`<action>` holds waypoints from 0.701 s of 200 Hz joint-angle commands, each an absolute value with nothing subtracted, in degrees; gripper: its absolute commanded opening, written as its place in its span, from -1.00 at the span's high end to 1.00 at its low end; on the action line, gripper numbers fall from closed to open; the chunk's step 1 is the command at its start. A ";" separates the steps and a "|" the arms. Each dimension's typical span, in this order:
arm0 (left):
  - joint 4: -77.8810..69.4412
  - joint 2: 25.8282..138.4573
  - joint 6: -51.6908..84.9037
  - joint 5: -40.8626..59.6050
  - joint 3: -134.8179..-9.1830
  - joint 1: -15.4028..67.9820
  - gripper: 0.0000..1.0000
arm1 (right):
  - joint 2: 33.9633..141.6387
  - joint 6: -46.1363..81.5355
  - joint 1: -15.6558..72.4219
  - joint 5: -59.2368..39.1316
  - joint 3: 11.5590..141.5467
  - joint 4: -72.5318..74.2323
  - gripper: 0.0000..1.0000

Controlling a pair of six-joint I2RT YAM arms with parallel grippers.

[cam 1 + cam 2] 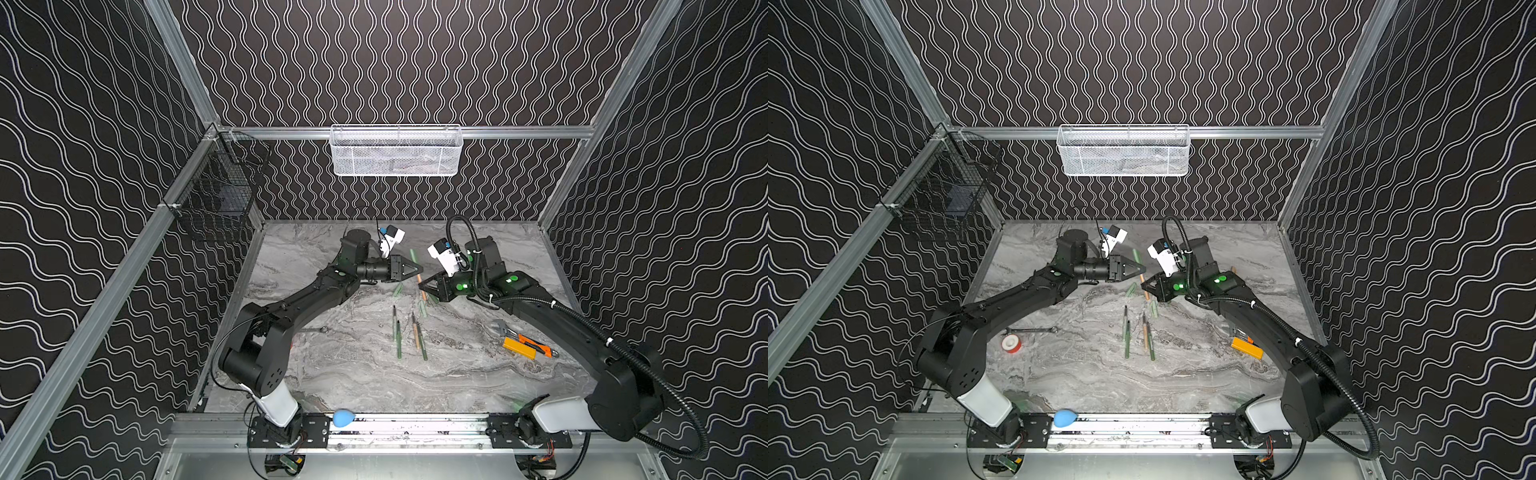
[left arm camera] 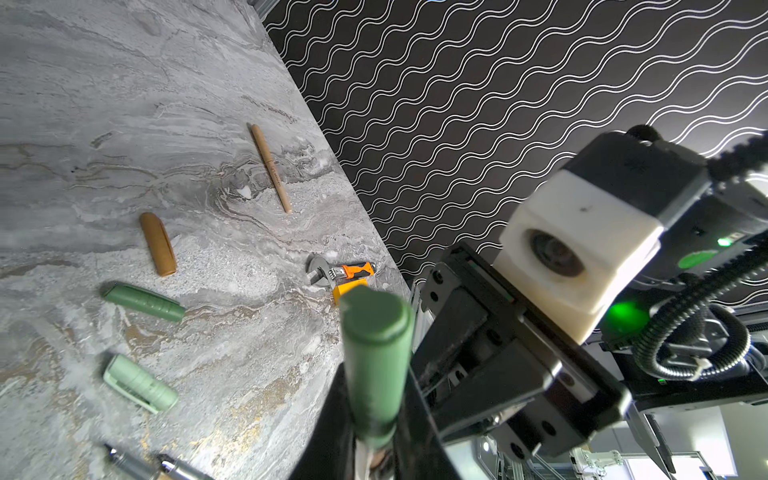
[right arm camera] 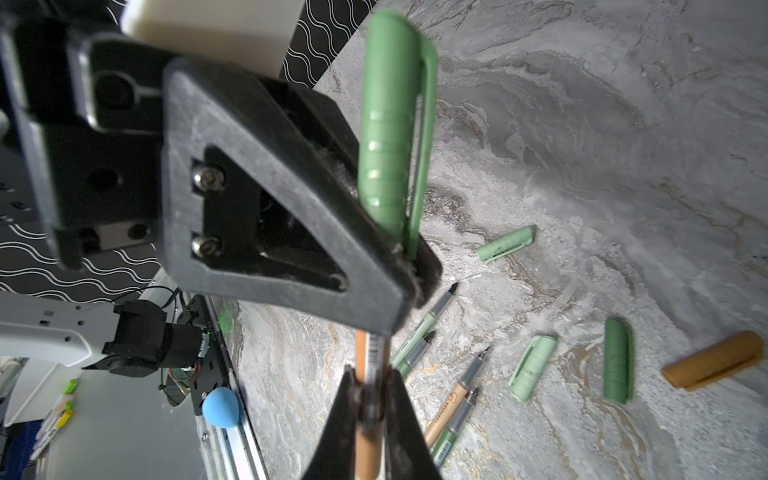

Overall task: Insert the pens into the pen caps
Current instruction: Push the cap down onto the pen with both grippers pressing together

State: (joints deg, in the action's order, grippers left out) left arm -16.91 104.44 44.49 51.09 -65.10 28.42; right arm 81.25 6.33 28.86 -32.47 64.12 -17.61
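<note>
Marble tabletop point(image 1: 353, 374), mid-cell: your left gripper point(image 3: 415, 270) clamps a green cap point(image 3: 386, 124), your right gripper point(image 3: 370, 378) pinches a tan pen point(image 3: 368, 449) close beside it, while four more pens point(image 3: 455, 397) and four loose caps point(image 3: 533, 368) lie on the surface nearby.

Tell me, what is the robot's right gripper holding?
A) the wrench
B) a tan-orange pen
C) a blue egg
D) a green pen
B: in the right wrist view the right gripper is shut on the tan-orange pen; the green cap sits in the left gripper.
</note>
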 commanded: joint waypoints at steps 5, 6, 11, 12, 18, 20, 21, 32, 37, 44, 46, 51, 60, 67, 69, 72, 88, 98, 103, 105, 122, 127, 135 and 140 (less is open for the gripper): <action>-20.21 103.69 45.40 51.81 -64.53 28.61 0.79 | 81.96 8.78 29.05 -35.99 64.01 -12.03 0.65; -20.21 103.70 45.42 51.83 -64.52 28.59 0.79 | 81.98 8.87 29.07 -35.97 64.00 -11.99 0.65; -20.16 103.56 45.43 51.84 -64.40 28.63 0.80 | 82.14 9.23 29.02 -36.20 63.97 -11.59 0.64; -20.14 103.55 45.44 51.80 -64.37 28.64 0.80 | 82.16 9.28 29.05 -36.25 63.93 -11.51 0.63; -20.35 103.26 45.37 51.70 -64.20 28.59 0.81 | 82.34 9.53 29.04 -36.37 63.86 -11.27 0.60; -20.38 103.20 45.40 51.66 -64.06 28.64 0.81 | 82.42 9.57 29.08 -36.43 63.89 -11.25 0.58; -20.39 103.15 45.42 51.67 -64.02 28.64 0.81 | 82.43 9.57 29.13 -36.45 63.89 -11.21 0.58; -20.55 102.80 45.35 51.50 -63.77 28.59 0.81 | 82.94 9.74 29.04 -36.68 64.04 -11.16 0.52; -20.62 102.66 45.35 51.58 -63.69 28.64 0.82 | 83.26 9.68 29.00 -36.80 64.17 -11.25 0.52; -20.78 102.57 45.51 51.58 -63.59 28.64 0.82 | 83.59 9.67 29.08 -37.00 64.38 -11.49 0.52; -20.82 102.57 45.59 51.59 -63.62 28.61 0.82 | 83.69 9.67 28.98 -37.00 64.41 -11.57 0.52; -20.98 102.53 45.67 51.58 -63.48 28.65 0.82 | 83.91 9.64 29.00 -37.09 64.57 -11.80 0.56; -21.13 102.41 45.79 51.51 -63.42 28.63 0.80 | 84.14 9.83 29.09 -36.98 64.57 -11.62 0.64; -21.28 102.25 46.03 51.42 -63.30 28.57 0.78 | 84.31 10.01 29.06 -37.00 64.59 -11.67 0.70; -21.40 102.20 46.09 51.37 -63.24 28.59 0.77 | 84.31 10.02 29.08 -37.00 64.62 -11.75 0.71; -21.63 102.22 46.20 51.40 -63.24 28.59 0.74 | 84.40 10.02 29.08 -37.05 64.60 -11.82 0.73; -22.53 102.16 47.06 51.37 -62.85 28.58 0.61 | 84.54 9.88 29.07 -36.96 64.54 -12.19 0.79; -22.76 102.30 47.52 51.41 -62.84 28.53 0.48 | 84.24 10.03 29.06 -37.08 64.40 -12.13 0.82; -22.77 102.34 47.71 51.35 -62.79 28.55 0.39 | 84.18 9.98 28.96 -37.13 64.30 -12.04 0.83; -22.87 102.36 47.79 51.31 -62.72 28.54 0.35 | 84.11 9.94 28.99 -37.17 64.33 -12.04 0.83; -23.50 102.39 48.42 50.98 -62.38 28.27 -0.09 | 83.72 9.68 29.00 -37.40 64.16 -12.17 0.85; -23.75 102.43 48.60 50.86 -62.25 28.12 -0.20 | 83.65 9.45 29.00 -37.47 64.24 -12.29 0.86; -23.75 102.43 48.79 50.70 -62.17 27.81 -0.34 | 83.52 9.24 29.01 -37.77 64.17 -12.47 0.86; -23.53 102.41 48.62 50.71 -62.16 27.63 -0.43 | 83.45 9.03 29.00 -38.05 64.22 -12.57 0.87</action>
State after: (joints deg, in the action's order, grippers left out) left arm -20.88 102.61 48.01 51.00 -62.37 28.29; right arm 84.12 9.61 29.08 -36.73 64.14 -13.19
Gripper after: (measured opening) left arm 0.645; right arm 0.135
